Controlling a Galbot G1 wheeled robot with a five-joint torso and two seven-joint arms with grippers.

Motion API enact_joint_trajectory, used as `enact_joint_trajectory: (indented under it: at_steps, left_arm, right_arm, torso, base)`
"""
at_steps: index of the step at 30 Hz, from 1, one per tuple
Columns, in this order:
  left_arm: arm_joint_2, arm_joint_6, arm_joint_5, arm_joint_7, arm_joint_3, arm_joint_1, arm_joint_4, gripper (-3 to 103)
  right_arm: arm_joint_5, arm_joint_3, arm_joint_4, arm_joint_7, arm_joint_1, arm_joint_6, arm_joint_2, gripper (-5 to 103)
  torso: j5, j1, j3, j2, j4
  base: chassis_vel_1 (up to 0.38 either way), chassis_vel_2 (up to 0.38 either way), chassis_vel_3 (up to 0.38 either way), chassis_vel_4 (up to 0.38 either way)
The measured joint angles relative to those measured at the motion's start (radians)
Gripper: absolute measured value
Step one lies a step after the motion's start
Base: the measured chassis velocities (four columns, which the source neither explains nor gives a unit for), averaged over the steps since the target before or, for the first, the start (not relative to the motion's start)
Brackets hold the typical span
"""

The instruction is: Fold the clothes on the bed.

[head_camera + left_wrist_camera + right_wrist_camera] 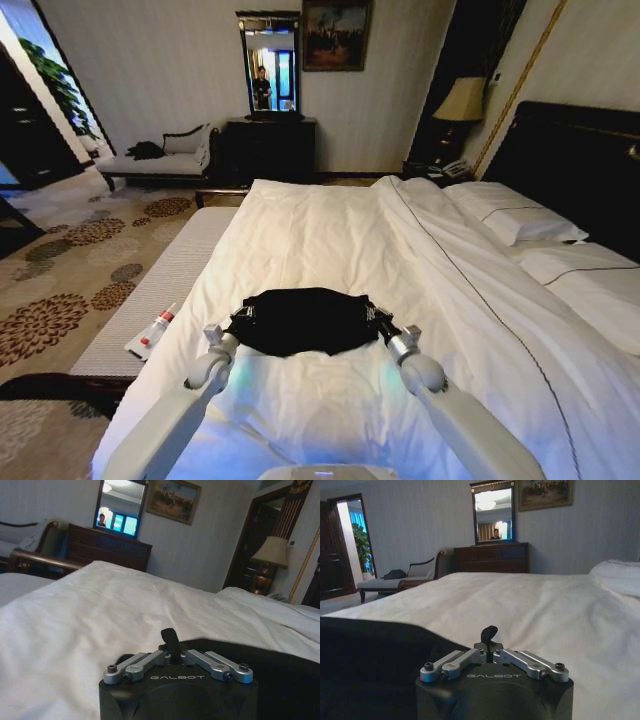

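Two grippers sit at the ends of the black shirt (pixel 300 320) in the lower centre of the head view: left gripper (pixel 240 318) at its left edge, right gripper (pixel 377 320) at its right edge, each pressed together on the cloth. The shirt is held stretched out between them over the white duvet (pixel 330 240) of the bed (pixel 560 260).
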Motion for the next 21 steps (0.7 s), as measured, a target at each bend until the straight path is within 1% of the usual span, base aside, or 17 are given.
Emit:
enact_joint_trajectory:
  at_steps: [5, 11, 13, 17, 21]
  left_arm:
    - [0.015, -0.006, 0.004, 0.015, -0.051, 0.065, -0.022, 2]
    - [0.016, -0.013, 0.017, 0.024, -0.077, 0.106, -0.024, 2]
    - [0.018, -0.016, 0.025, 0.03, -0.088, 0.136, -0.032, 2]
    - [0.014, -0.023, 0.065, 0.034, -0.08, 0.17, -0.035, 2]
    - [0.01, -0.024, 0.084, 0.033, -0.07, 0.178, -0.039, 2]
  right_arm:
    - [-0.023, 0.028, 0.007, -0.01, -0.07, 0.019, 0.016, 1]
    - [-0.028, 0.051, -0.011, -0.016, -0.102, 0.037, 0.025, 1]
    - [-0.03, 0.06, -0.013, -0.018, -0.116, 0.042, 0.026, 1]
    - [-0.038, 0.072, -0.014, -0.024, -0.133, 0.053, 0.026, 1]
    - [-0.043, 0.08, -0.016, -0.027, -0.145, 0.06, 0.023, 1]
  torso:
    - [0.0, 0.0, 0.0, 0.0, 0.0]
    - [-0.0002, 0.0, 0.0, 0.0, -0.0002]
    - [0.0, 0.0, 0.0, 0.0, 0.0]
    - [-0.0001, 0.0, 0.0, 0.0, 0.0002]
    - [-0.0001, 0.0, 0.0, 0.0, 0.0]
  base:
    - [0.0, 0.0, 0.0, 0.0]
    - [0.0, 0.0, 0.0, 0.0]
    - [0.0, 0.0, 0.0, 0.0]
    - [0.0, 0.0, 0.0, 0.0]
    - [0.0, 0.0, 0.0, 0.0]
